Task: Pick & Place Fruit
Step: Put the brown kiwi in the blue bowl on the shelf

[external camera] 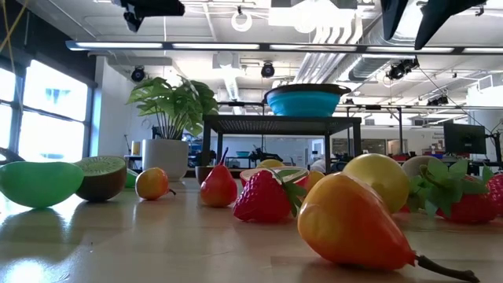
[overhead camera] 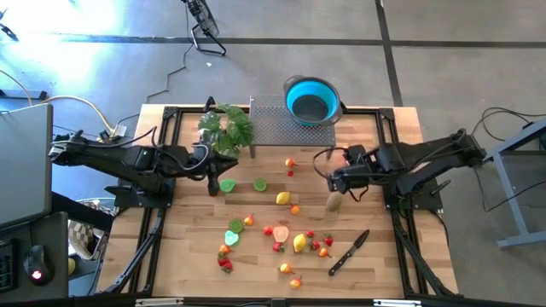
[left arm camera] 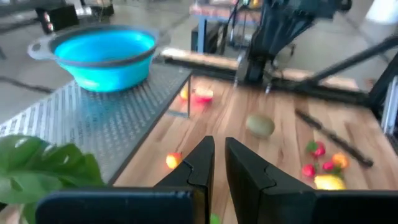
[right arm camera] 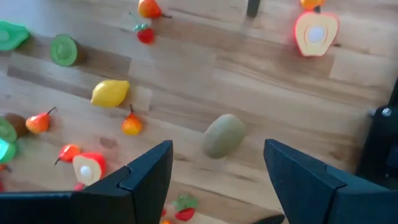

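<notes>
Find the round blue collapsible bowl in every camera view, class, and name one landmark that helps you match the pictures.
High view: round blue collapsible bowl at top centre, on the perforated metal stand.
Low view: bowl upper middle, atop the stand.
Left wrist view: bowl upper left, on the stand.
Right wrist view: not in it.
Shared landmark: the metal stand.

the right hand point(overhead camera: 334, 182) hangs with its fingers spread above a brown kiwi point(overhead camera: 333, 201), with bare counter point(overhead camera: 384, 256) all round that fruit. nearer the front edge, a black-handled knife point(overhead camera: 349, 252) lies slantwise beside a thick scatter of small fruit point(overhead camera: 281, 230). at the back, the metal rack point(overhead camera: 277, 128) carrying the blue bowl point(overhead camera: 311, 100) and the leafy plant point(overhead camera: 226, 126) wall off that side. the left hand point(overhead camera: 212, 182), pinched together, sits just beside the plant, with green pieces point(overhead camera: 228, 185) close by.
</notes>
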Controlling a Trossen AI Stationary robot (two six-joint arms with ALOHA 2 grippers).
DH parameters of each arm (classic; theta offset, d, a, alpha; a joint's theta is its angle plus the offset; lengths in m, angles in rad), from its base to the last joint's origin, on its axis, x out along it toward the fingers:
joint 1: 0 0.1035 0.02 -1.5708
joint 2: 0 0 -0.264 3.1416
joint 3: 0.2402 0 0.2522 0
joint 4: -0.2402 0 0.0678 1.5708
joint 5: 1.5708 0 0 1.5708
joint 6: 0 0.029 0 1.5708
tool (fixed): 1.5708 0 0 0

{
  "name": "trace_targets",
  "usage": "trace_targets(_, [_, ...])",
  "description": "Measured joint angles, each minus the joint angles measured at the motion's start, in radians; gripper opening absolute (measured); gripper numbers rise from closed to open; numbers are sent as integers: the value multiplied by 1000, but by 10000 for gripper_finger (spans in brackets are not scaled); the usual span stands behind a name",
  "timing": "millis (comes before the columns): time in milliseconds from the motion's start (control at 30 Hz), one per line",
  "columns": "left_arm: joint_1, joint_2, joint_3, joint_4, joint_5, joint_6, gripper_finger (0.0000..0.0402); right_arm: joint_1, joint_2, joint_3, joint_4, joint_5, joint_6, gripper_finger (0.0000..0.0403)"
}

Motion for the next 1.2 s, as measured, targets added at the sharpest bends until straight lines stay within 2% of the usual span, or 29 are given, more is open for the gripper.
trace_targets(133, [0,-75,-53,14,1,6,35,-40,0,0,7,0,-6,246])
trace_targets(333, [0,-225,-132,7,4,10,35,-72,0,0,16,-3,69,246])
trace_targets(433, [0,-286,-155,-21,27,9,35,-73,25,0,14,30,119,247])
trace_targets(600, [0,-350,-161,-52,71,14,35,-71,104,0,13,30,139,278])
trace_targets(733, [0,-377,-161,-55,122,36,35,-71,174,0,14,17,190,318])
trace_targets(833, [0,-383,-160,-79,135,36,35,-77,216,0,14,-63,206,333])
trace_targets(967, [0,-382,-160,-92,136,35,35,-77,264,0,14,-132,206,329])
trace_targets(1200, [0,-382,-160,-96,136,28,35,-77,267,-44,62,-157,190,319])
